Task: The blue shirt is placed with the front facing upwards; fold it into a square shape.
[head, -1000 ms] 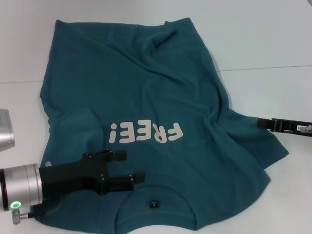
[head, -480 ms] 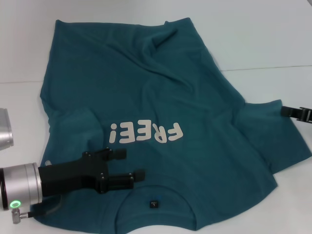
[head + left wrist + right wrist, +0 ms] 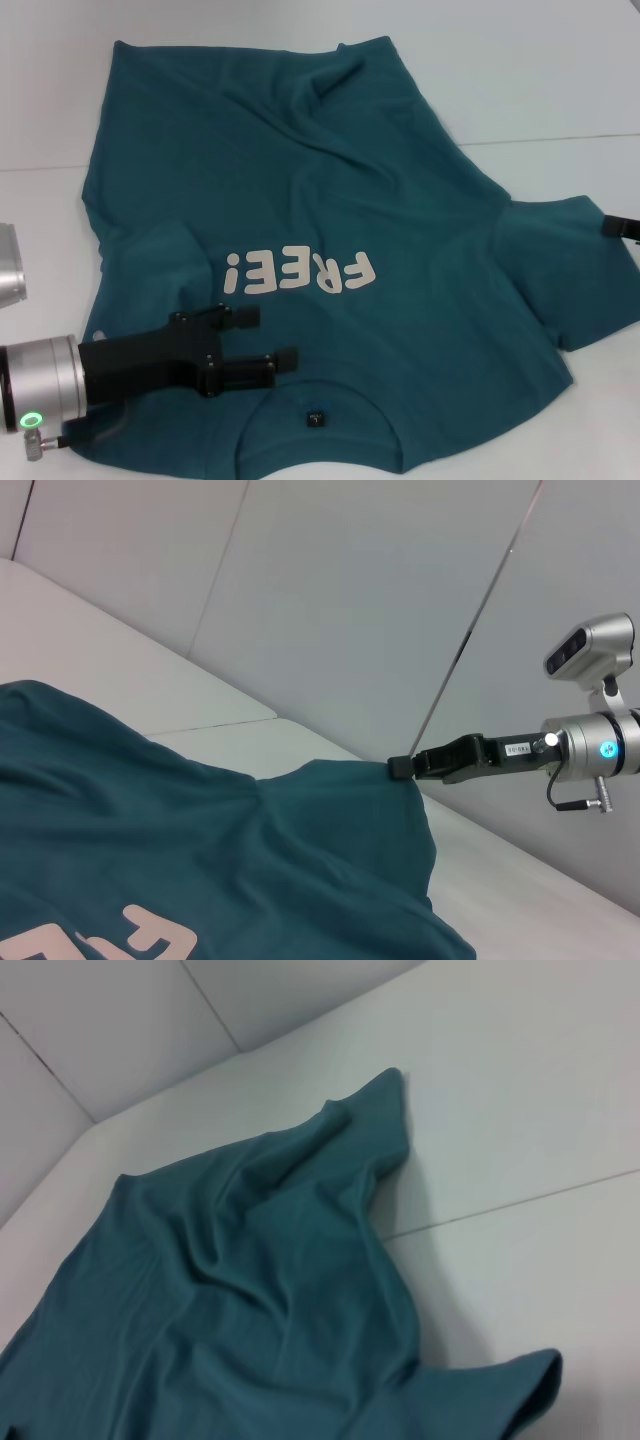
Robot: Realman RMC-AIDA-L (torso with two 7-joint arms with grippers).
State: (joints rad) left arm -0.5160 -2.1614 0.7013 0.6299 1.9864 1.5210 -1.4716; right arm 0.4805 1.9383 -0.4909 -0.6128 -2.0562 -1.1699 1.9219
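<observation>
Right pincer (image 3: 610, 226) — blue shirt (image 3: 330, 200) sleeve hem

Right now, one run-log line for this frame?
blue shirt: front up, wrinkled, unfolded | right claw: shut on sleeve edge, drawing it outward | left claw: open, over shirt near collar | table: white

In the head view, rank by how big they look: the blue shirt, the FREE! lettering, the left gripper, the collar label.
1. The blue shirt, by far the largest.
2. The left gripper.
3. The FREE! lettering.
4. The collar label, smallest.
</observation>
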